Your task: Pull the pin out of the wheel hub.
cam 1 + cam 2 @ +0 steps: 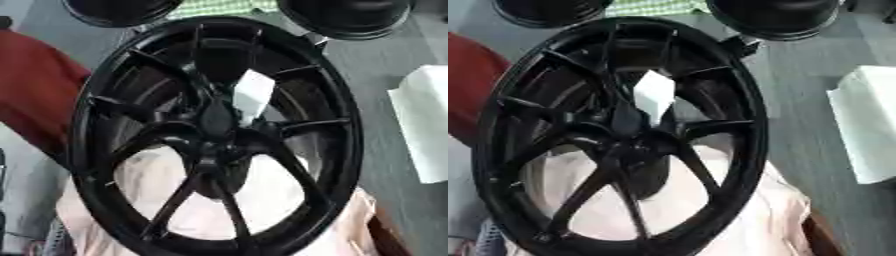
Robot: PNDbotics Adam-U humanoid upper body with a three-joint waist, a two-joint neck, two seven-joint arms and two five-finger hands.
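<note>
A: Start with the big thing. Why does the wheel hub lie like that?

B: It is a black spoked rim, lying roughly flat with its face up toward the camera. My guess is that this presents the centre and the spokes to a reach from above. It fills most of both views.

A: What is it lying on?

B: A pale pinkish cloth shows through the lower spokes and around the bottom rim, most likely padding to keep the rim from slipping or scratching. Whether a desk lies beneath it I cannot tell.

A: And round about?

B: A red shape at the left, a white block on the grey floor at the right, and two more dark wheels at the top edge, all well apart from the work.

A: The pin?

B: I cannot pick it out for certain. A small pale patch sits just above the centre, between the upper spokes; it is something white standing up in front of them.

A: The hands?

B: Neither the left nor the right one shows in either view, so I can't say whether they're wide, narrow or holding anything. The pull looks not yet begun.
</note>
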